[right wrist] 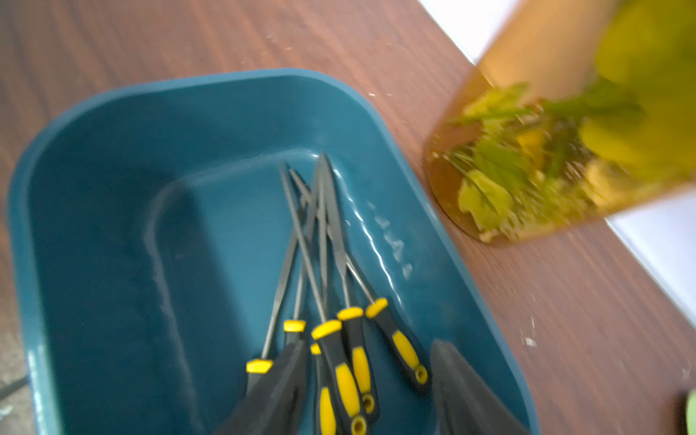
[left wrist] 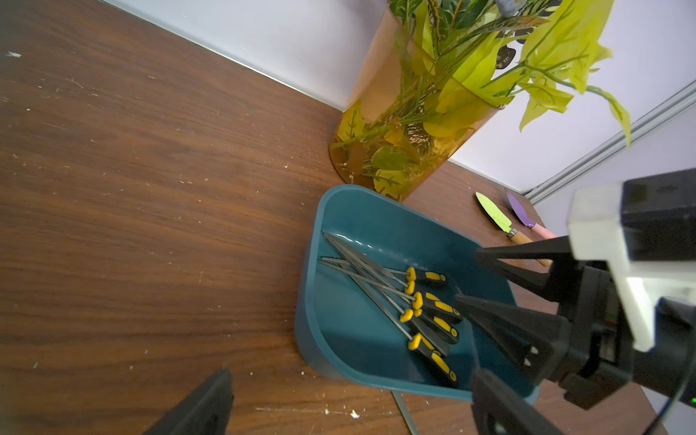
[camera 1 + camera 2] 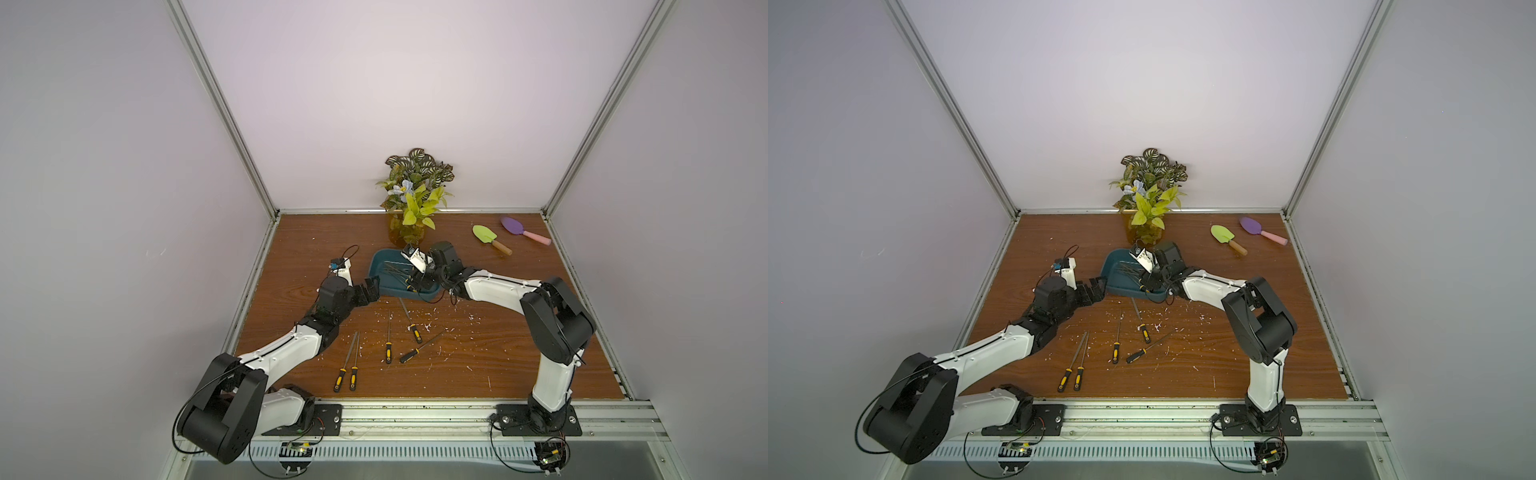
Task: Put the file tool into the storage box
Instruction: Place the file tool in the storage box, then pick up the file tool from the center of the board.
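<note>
Five files (image 3: 388, 345) lay on the table (image 3: 498, 353), lower centre in both top views; roughly five sat in the box (image 2: 346, 339). Right gripper (image 1: 369, 342) and left gripper (image 2: 350, 373) stood spread.

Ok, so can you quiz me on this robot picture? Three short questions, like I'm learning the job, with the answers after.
1. How many files lie on the table, outside the box?
2. True or false: the right end effector over the box is shut tight.
3. What stands just behind the box? A) a vase of leaves B) a red cup C) a stack of books

Key: 1) Five. 2) False, its jaws stand apart. 3) A.
</note>
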You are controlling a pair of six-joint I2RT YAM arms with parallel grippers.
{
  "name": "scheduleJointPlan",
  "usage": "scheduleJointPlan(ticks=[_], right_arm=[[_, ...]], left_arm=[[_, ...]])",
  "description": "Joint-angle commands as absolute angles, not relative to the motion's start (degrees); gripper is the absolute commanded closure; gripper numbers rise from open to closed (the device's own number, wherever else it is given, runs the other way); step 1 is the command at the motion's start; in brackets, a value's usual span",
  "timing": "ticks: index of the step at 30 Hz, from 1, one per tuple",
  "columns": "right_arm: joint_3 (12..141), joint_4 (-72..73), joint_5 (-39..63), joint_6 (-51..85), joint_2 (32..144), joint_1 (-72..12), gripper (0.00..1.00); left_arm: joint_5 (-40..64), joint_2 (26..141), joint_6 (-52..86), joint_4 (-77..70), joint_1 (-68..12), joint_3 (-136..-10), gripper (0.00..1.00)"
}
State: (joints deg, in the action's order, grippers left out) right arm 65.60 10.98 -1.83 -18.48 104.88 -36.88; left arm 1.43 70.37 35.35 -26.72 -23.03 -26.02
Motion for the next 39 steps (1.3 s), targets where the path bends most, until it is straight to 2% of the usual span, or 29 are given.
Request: scheduleJointPlan(ticks=[1, 6, 11, 15, 20, 28, 39], right_arm=[[64.07, 10.94, -8.43, -6.73, 95.61, -38.44, 0.38], [53.74, 8.88, -18.29, 10.05, 84.10, -46.27, 0.38], [43.80, 3.39, -30.83, 27.86, 76.92, -58.86, 0.38], [39.62, 0.63, -34.33, 38.30, 77.41, -67.77, 0.36], [41.53, -0.97, -36.32, 44.28, 85.24, -75.13, 0.34], [51.85, -10.73, -39.74, 47.23, 97.02, -78.22, 0.33], [45.93, -12.03, -40.52, 51.73, 96.81, -79.21, 0.33]], left_arm=[[0.58, 69.05, 34.23, -28.41, -22.41, -25.45, 0.00], [-0.42, 69.43, 33.21, -28.39, -22.41, -25.18, 0.00], [-1.38, 69.39, 32.18, -28.41, -22.39, -24.87, 0.00], [-2.77, 67.84, 31.23, -27.42, -22.41, -24.87, 0.00], [-2.85, 64.95, 31.25, -26.93, -22.41, -24.38, 0.00], [-4.08, 63.66, 30.30, -27.42, -22.41, -23.47, 0.00], [-2.90, 66.12, 30.43, -28.13, -22.41, -23.82, 0.00]])
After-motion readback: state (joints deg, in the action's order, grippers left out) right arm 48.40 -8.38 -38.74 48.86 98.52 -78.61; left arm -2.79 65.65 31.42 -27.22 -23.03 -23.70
